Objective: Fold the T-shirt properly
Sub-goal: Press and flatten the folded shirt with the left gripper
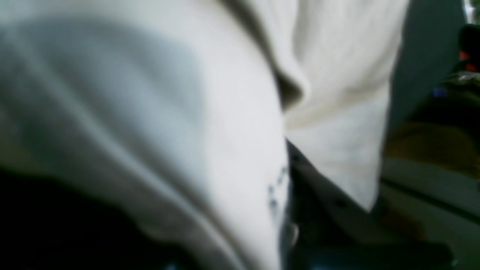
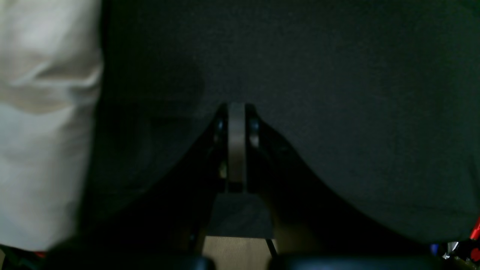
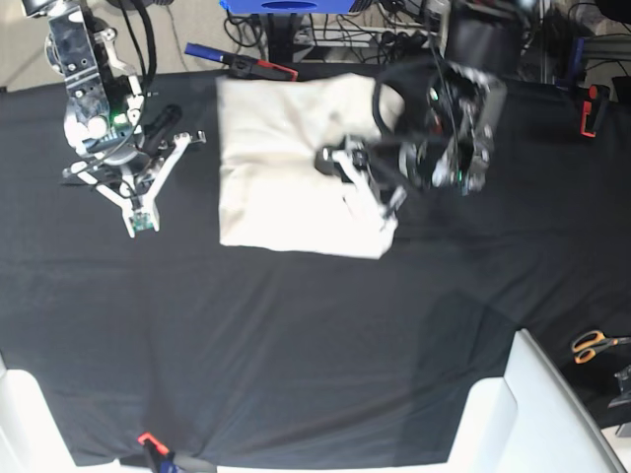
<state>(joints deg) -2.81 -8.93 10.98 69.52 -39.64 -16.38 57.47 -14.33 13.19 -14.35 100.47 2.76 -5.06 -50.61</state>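
The cream T-shirt (image 3: 286, 168) lies as a rough rectangle on the black table cover (image 3: 296, 335), at the middle back. My left gripper (image 3: 361, 187) sits at the shirt's right edge, shut on a bunch of the fabric. In the left wrist view the T-shirt (image 1: 187, 112) fills the picture in blurred folds and hides the fingers almost wholly. My right gripper (image 3: 141, 223) rests left of the shirt, apart from it. Its fingers are pressed together over the bare black cover and hold nothing (image 2: 236, 110). An edge of the T-shirt (image 2: 45, 131) shows at the left of the right wrist view.
Red-and-black clamps hold the cover at the back (image 3: 261, 67), at the right edge (image 3: 589, 108) and at the front (image 3: 150, 445). Orange-handled scissors (image 3: 592, 345) lie on the cover at the right. White panels (image 3: 532, 414) stand at the front corners. A blue box (image 3: 286, 6) sits behind the table.
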